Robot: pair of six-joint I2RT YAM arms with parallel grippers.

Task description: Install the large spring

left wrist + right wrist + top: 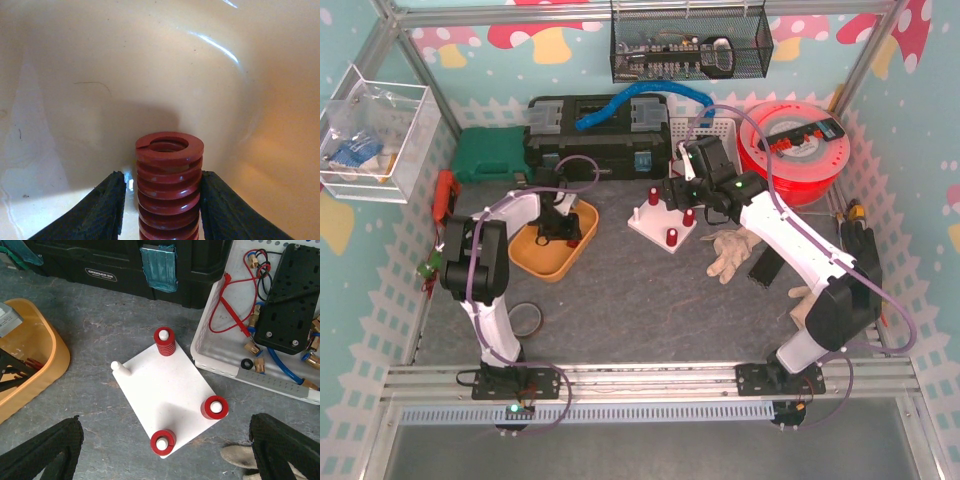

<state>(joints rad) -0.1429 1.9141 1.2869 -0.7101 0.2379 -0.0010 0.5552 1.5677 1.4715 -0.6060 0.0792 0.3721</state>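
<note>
Right wrist: toolbox label [100, 275] unreadable; right end effector [165, 440] wide. Left wrist: left end effector [161, 182] narrowly straddling large spring [170, 200].

No legible text; toolbox badge [101, 275] blurred.

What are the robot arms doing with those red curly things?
The left gripper is down in the orange tray, its fingers on both sides of a red spring, not quite squeezing it yet. The right gripper hangs open above the white plate. Three of the plate's pegs already wear red springs; one peg is bare.
</note>
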